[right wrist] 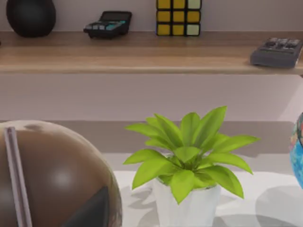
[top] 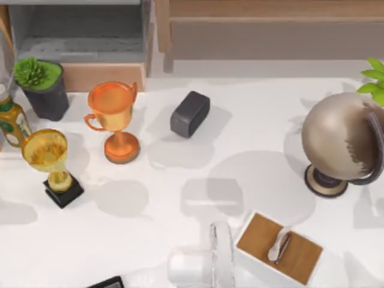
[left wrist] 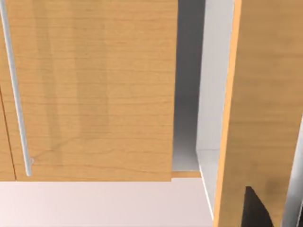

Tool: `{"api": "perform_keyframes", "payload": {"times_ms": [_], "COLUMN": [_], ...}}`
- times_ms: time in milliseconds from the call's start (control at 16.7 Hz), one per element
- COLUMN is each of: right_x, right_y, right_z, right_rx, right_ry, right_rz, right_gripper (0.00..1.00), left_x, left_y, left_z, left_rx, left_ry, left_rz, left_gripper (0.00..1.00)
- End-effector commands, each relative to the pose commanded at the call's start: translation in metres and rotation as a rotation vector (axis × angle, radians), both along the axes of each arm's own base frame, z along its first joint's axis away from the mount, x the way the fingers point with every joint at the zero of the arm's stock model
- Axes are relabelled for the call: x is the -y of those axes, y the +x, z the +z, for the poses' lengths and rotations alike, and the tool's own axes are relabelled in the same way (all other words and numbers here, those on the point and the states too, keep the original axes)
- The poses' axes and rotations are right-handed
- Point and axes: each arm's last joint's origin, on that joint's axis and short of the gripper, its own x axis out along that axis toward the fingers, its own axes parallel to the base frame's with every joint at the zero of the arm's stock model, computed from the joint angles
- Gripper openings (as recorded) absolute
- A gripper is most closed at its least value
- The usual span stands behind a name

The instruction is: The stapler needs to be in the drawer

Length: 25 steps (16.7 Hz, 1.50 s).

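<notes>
Claw state: can't tell, either arm. Slim black stapler (top: 106,282) on white counter (top: 240,150), well apart from open grey-walled drawer (top: 102,77). Whole job left imo.

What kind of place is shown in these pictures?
Probably a rendered office or study desk: a white table holding trophies and a globe, with a wooden shelf carrying a calculator.

Black stapler (top: 105,282) at near edge; drawer (top: 81,45) open.
</notes>
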Motion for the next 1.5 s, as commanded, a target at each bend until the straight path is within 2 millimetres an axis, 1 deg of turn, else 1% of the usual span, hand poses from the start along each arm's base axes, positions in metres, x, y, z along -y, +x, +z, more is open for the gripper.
{"api": "perform_keyframes", "payload": {"times_ms": [420, 540, 720, 1020, 1140, 1380, 1500], "right_x": [0.000, 0.000, 0.000, 0.000, 0.000, 0.000, 0.000], "right_y": [0.000, 0.000, 0.000, 0.000, 0.000, 0.000, 0.000], "right_z": [0.000, 0.000, 0.000, 0.000, 0.000, 0.000, 0.000], "right_rx": [0.000, 0.000, 0.000, 0.000, 0.000, 0.000, 0.000], "right_ry": [0.000, 0.000, 0.000, 0.000, 0.000, 0.000, 0.000], "right_rz": [0.000, 0.000, 0.000, 0.000, 0.000, 0.000, 0.000], "right_gripper": [1.00, 1.00, 1.00, 1.00, 1.00, 1.00, 1.00], "left_x": [0.000, 0.000, -0.001, 0.000, 0.001, -0.001, -0.001], "left_y": [0.000, 0.000, 0.017, 0.058, 0.063, 0.061, 0.069], "left_z": [0.000, -0.004, -0.005, -0.004, -0.004, -0.005, -0.006], "left_rx": [0.000, -0.016, -0.020, -0.017, -0.016, -0.022, -0.023], "left_ry": [0.000, -0.016, -0.017, -0.016, -0.016, -0.021, -0.019], "left_rz": [0.000, 0.002, 0.001, 0.004, 0.002, 0.007, 0.005], "left_gripper": [0.00, 0.00, 0.00, 0.00, 0.00, 0.00, 0.00]}}
